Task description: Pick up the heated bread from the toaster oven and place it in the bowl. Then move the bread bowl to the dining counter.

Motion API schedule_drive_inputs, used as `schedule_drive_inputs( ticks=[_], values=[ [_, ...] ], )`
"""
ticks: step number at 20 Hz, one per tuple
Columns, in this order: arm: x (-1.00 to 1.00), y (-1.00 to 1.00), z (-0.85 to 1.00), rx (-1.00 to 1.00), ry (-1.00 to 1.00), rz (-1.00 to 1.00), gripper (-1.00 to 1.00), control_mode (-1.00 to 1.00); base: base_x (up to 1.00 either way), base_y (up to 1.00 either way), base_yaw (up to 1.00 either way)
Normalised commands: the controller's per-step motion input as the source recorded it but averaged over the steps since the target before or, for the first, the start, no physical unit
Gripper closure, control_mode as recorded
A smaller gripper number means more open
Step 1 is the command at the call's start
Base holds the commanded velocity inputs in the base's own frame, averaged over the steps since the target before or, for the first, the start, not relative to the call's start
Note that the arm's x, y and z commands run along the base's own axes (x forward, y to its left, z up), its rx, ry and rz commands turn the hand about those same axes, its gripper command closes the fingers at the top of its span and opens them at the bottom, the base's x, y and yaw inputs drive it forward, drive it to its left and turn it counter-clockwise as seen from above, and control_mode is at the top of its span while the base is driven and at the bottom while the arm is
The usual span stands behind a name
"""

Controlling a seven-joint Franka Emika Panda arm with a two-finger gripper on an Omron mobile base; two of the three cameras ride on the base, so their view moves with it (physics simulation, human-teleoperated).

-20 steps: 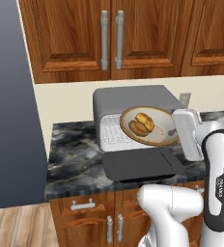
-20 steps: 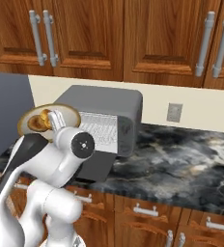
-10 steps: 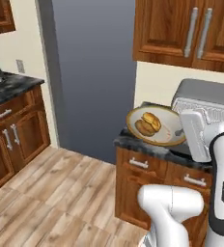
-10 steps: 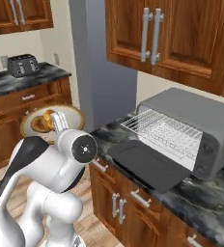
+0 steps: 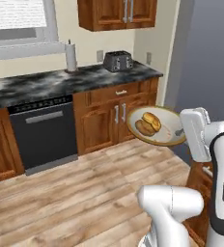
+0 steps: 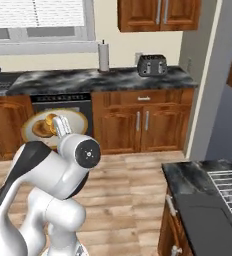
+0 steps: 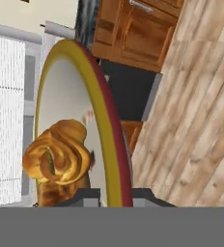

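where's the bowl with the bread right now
The bowl is held up over the wooden floor, its rim pinched in the gripper, the bread inside.

A dark marbled worktop [image 5: 46, 84] runs along the far wall under the window, bearing a paper towel roll [image 5: 71, 55] upright and a toaster [image 5: 118, 61] further right. The bowl [image 5: 169, 137] carries the bread [image 5: 148, 123], two pieces touching, held above the wooden floor [image 5: 61, 193].
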Motion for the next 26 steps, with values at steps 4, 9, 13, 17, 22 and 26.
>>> schedule_drive_inputs(
  ticks=[4,9,13,17,22,26],
  values=[
    [0.0,0.0,0.0,0.0,0.0,0.0,1.0,1.0,0.0,0.4,0.91],
    [0.0,0.0,0.0,0.0,0.0,0.0,1.0,1.0,0.0,0.75,0.81],
    [0.0,0.0,0.0,0.0,0.0,0.0,1.0,1.0,0.0,0.64,0.84],
    [0.0,0.0,0.0,0.0,0.0,0.0,1.0,1.0,0.0,0.45,0.89],
    [0.0,0.0,0.0,0.0,0.0,0.0,1.0,1.0,0.02,0.35,0.89],
    [0.0,0.0,0.0,0.0,0.0,0.0,1.0,1.0,0.32,0.14,0.84]
  ],
)
